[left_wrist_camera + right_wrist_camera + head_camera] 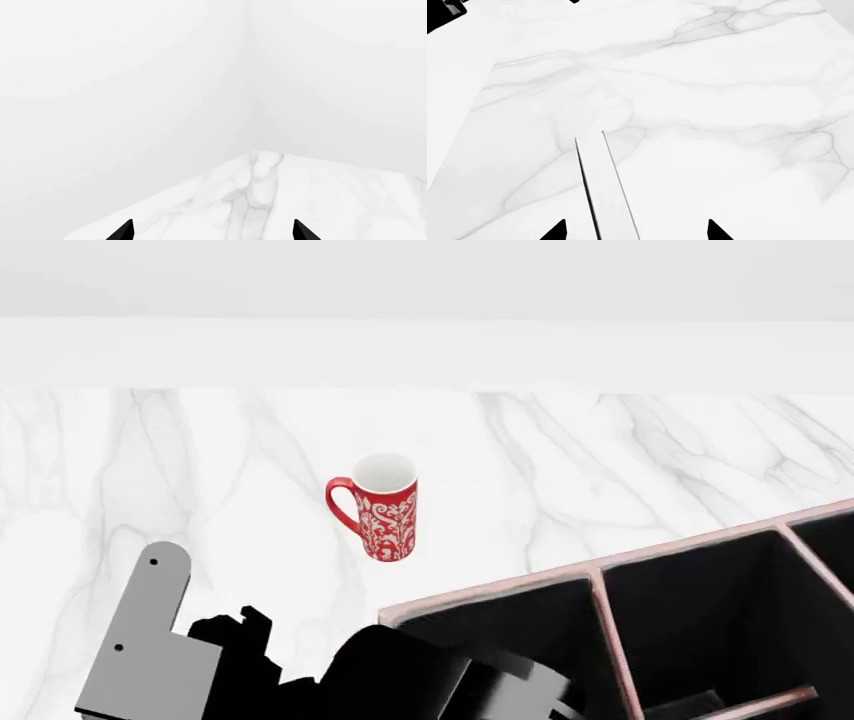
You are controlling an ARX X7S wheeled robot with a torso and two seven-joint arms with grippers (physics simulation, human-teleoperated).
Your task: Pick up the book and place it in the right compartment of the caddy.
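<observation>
In the right wrist view the book (pixel 606 192) shows edge-on, a narrow white strip of page edges with a thin black cover line on one side. It lies between the tips of my right gripper (pixel 635 231), nearer one tip. The jaws stand wide apart and do not touch it. My left gripper (pixel 213 231) is open and empty over a corner of the marble table (pixel 280 200). The caddy (pixel 587 582), reddish-brown rimmed and black inside with thin dividers, sits at the lower right of the head view. The book does not show in the head view.
A red patterned mug (pixel 384 510) stands upright on the marble table (pixel 641 460), left of and behind the caddy. A grey arm link (pixel 140 645) and black arm parts (pixel 400 680) fill the head view's bottom left. White walls stand behind the table.
</observation>
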